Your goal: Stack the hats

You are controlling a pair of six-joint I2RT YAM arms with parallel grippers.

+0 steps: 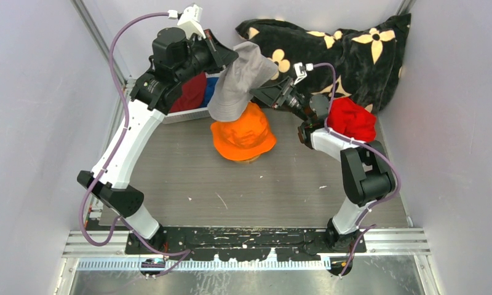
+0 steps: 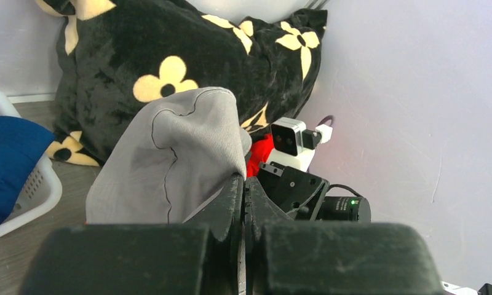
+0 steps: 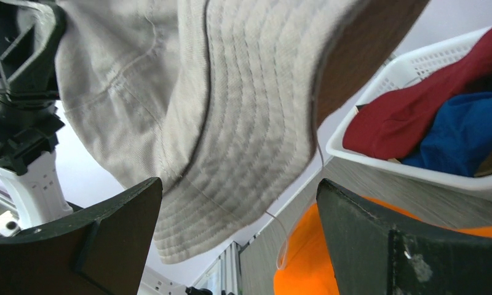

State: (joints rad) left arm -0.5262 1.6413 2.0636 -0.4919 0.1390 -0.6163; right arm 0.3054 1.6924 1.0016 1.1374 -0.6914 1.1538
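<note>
While the left gripper [image 2: 243,184] pinches it, one floppy grey fabric bucket hat [image 1: 240,83] hangs brim-down above one orange fabric bucket hat [image 1: 243,138]; the right gripper [image 3: 240,184] gapes, empty.

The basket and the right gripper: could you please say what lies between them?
The grey hat, pinched by the left gripper, hangs between basket and right gripper, in the top view.

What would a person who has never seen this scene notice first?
The grey hat dangles from the shut left end effector, above the orange hat in the middle of the table. The right end effector stands open near its brim. Behind, a black cushion with cream flowers fills the far right corner.
</note>
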